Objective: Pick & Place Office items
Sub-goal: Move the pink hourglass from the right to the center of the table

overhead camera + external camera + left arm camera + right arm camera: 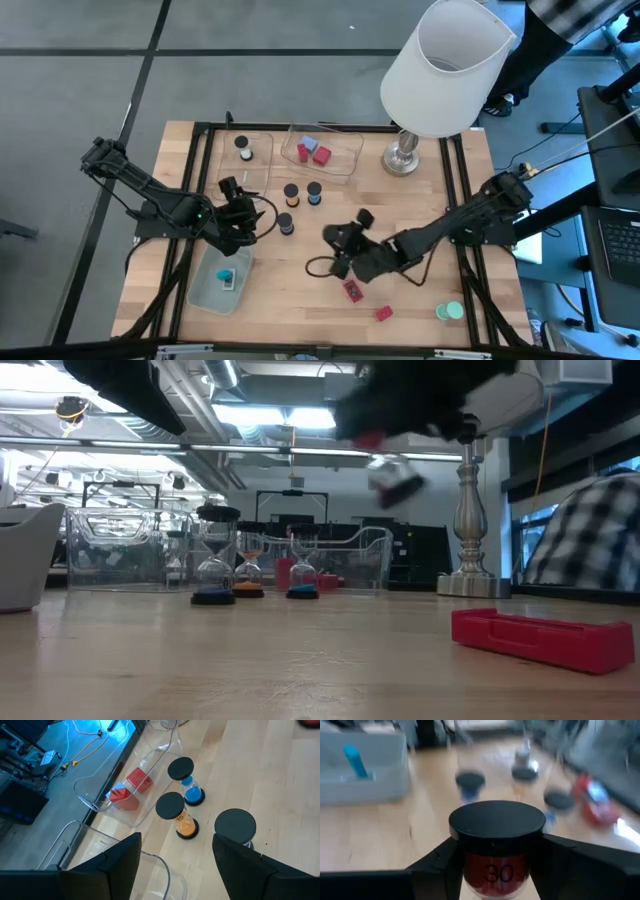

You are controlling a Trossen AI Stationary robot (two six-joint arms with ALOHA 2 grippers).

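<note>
We have the right pincer (495,865) clamped on a red timer (496,852), lifted over mid-table; jerk and it slips; left pincer (175,855) gapes empty.

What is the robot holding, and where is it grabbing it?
The right gripper holds a red sand timer by its middle, just under the black cap. The left gripper holds nothing.

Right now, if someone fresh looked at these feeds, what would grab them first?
The big white lamp at the table's far right corner dominates. Next, the right gripper at mid-table, shut on a black-capped red sand timer marked 30. Then the three timers standing beside the clear tray, with the left gripper open near them.
</note>
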